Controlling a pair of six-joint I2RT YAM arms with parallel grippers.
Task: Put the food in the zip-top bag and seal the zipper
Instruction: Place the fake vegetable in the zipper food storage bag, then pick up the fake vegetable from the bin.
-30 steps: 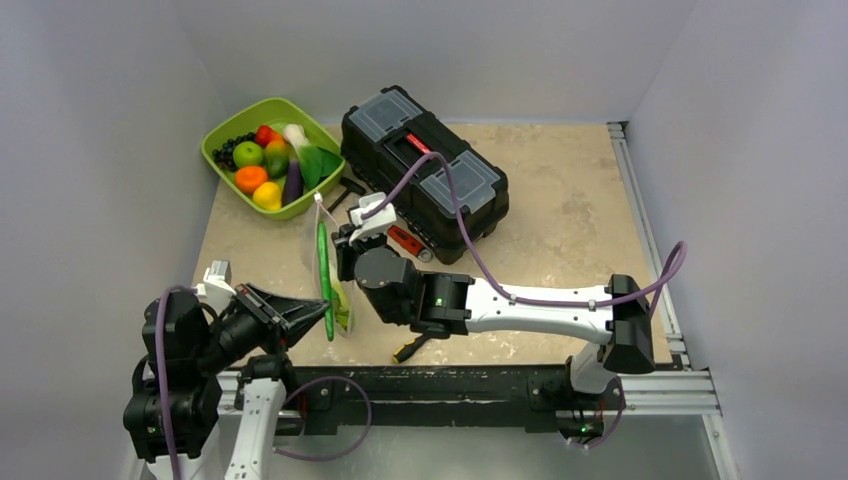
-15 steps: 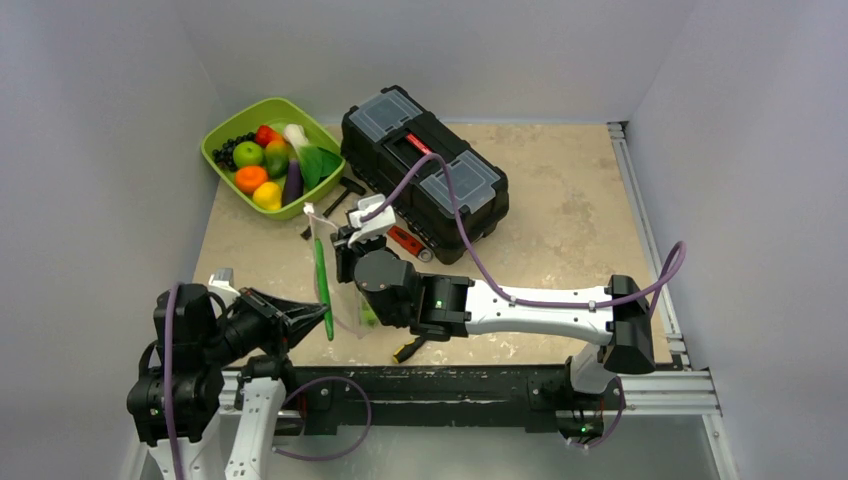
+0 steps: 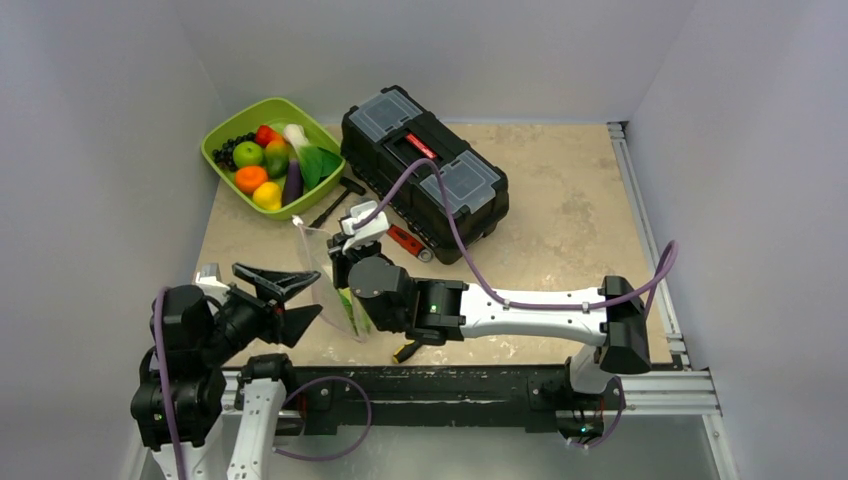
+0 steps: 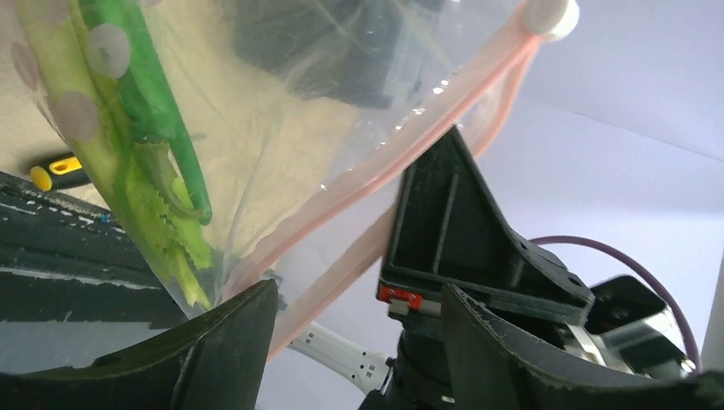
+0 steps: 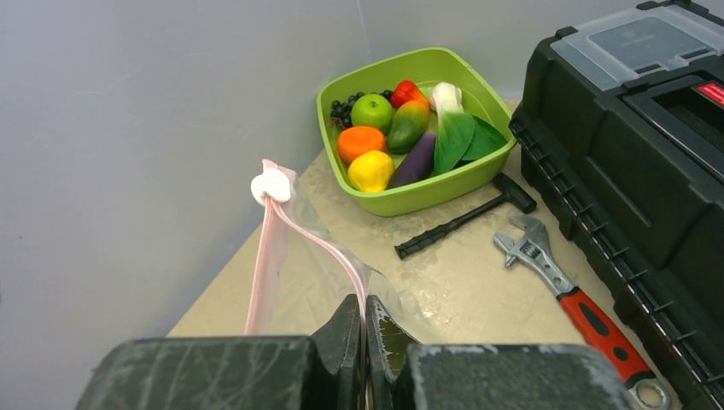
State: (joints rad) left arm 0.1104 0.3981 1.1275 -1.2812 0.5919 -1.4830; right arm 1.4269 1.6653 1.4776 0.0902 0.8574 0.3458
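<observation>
The right arm (image 3: pixel 540 305) stretches high from its base at the near right, white forearm lying leftward over the near beige tabletop (image 3: pixel 560 210), wrist bent toward the far side. The right jaws are pinched tight on the mouth edge of the clear floppy zip-top bag (image 5: pixel 294 286), holding it hanging upright between the two arms. Its thin pink zipper strip (image 5: pixel 318 243) gapes in two separate lines up to a white slider (image 5: pixel 271 185).

The left arm (image 3: pixel 195 335) is folded at the near left corner, wrist aimed right at the bag. The left jaws stand wide apart; the zipper runs into their gap, contact unclear.

A long green toy stalk with leafy greens (image 4: pixel 149 111) hangs inside the bag. The other colourful toy fruits and vegetables (image 3: pixel 268 160) sit in the lime-green plastic tray (image 3: pixel 225 125).
</observation>
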